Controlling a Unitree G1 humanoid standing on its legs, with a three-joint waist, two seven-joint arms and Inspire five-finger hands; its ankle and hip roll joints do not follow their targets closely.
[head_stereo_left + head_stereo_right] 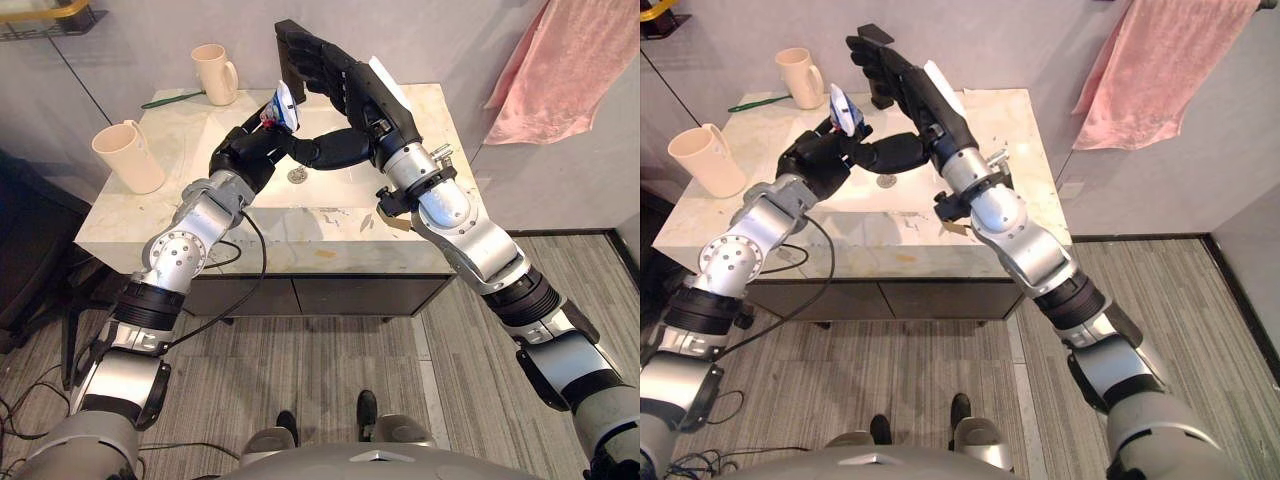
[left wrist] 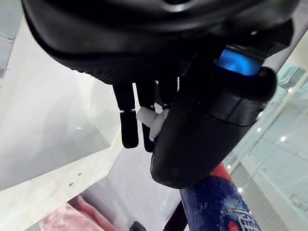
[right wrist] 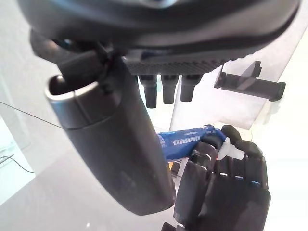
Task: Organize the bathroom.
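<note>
1. Over the sink basin, in the left eye view, the left hand is curling its fingers round a blue toothpaste tube; the right hand is stretching flat above it, holding nothing.
2. Right eye view: two cream mugs and a green toothbrush are sitting on the marble counter; a pink towel is hanging on the wall.
3. Left wrist view: the tube's white cap is poking past the fingers.
4. Right wrist view: the straight fingers are hovering over the gripped tube.

A pink towel hangs on the grey wall. Wood-look flooring spreads below. A wire shelf sits upper left.
</note>
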